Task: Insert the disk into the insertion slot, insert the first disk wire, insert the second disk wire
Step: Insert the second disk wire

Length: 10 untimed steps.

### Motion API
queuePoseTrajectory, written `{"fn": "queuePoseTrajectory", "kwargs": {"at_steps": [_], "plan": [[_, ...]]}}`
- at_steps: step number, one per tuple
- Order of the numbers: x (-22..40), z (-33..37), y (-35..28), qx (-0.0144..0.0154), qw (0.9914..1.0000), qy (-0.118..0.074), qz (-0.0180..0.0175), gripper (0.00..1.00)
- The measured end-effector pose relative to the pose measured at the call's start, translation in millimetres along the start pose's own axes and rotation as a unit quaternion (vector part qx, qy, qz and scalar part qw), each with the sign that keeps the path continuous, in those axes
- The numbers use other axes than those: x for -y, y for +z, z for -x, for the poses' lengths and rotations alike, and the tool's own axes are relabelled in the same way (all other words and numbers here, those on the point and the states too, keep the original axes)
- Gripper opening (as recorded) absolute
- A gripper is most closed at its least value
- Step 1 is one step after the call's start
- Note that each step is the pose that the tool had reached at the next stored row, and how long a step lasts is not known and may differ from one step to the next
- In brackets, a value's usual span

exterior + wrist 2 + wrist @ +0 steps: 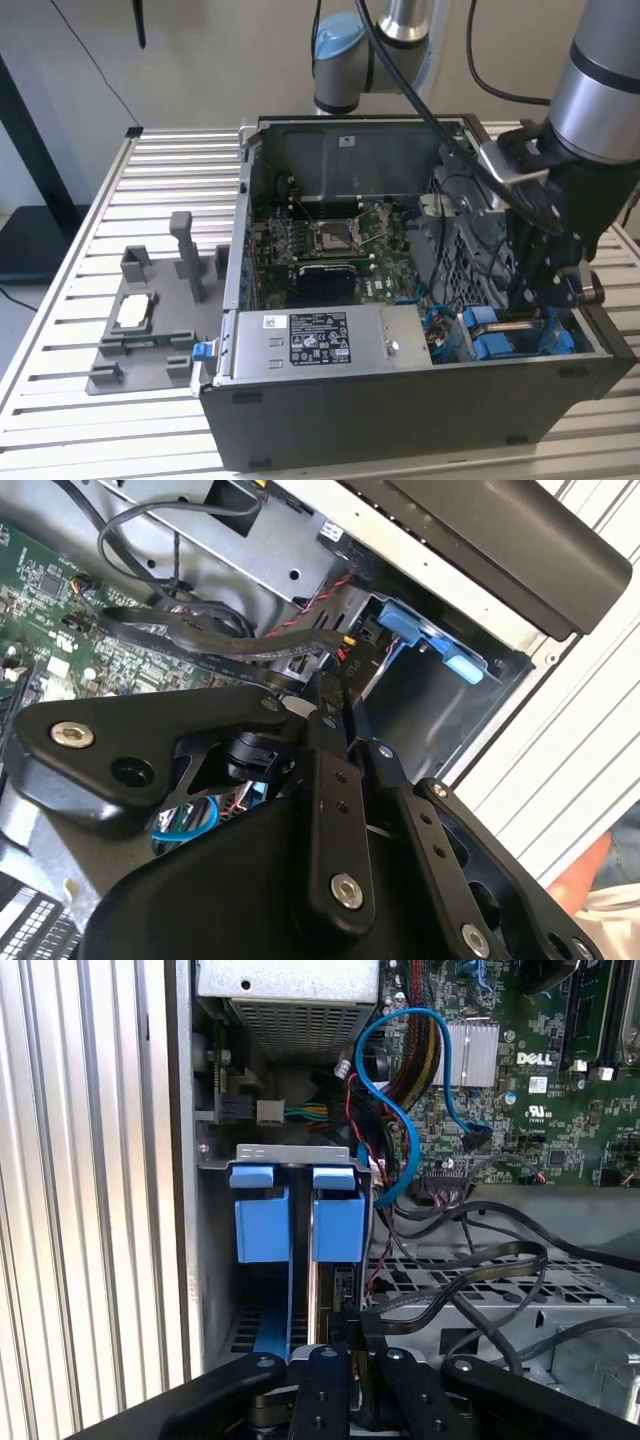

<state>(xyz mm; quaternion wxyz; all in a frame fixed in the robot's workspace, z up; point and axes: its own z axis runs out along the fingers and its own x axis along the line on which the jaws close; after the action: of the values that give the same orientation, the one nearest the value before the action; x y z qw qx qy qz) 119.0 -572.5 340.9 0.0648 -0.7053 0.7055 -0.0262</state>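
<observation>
The disk (322,1290) is seen edge-on in its blue carrier (338,1215), seated in the drive bay of the computer case (420,400). The gripper (335,1345) sits just above it; whether the jaws are open or closed cannot be told. The disk is judged rigid, fairly heavy and shock-sensitive, best held by the carrier's edges.

An open computer case (420,400) stands on the slatted tabletop (90,420), its green motherboard (330,245) exposed. A grey fixture (150,340) holding a silver processor chip (135,311) lies toward the exterior view's left.
</observation>
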Motion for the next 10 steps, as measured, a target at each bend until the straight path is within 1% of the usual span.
{"fn": "queuePoseTrajectory", "kwargs": {"at_steps": [5,6,7,8,9,10], "plan": [[-0.2,-0.9,1.8,-0.0004,1.0,0.0,0.0001,0.16],[-0.3,-1.0,2.5,0.0001,1.0,0.0,0.0001,0.16],[-0.4,-1.1,2.9,0.0011,1.0,0.0,0.0001,0.16],[-0.5,-1.1,3.9,0.003,1.0,0.001,0.0,0.16],[-0.4,-0.9,4.0,0.0043,0.99999,0.001,0.0,0.16],[-0.5,-1.0,3.9,0.0048,0.99999,0.001,0.0,0.16]]}}
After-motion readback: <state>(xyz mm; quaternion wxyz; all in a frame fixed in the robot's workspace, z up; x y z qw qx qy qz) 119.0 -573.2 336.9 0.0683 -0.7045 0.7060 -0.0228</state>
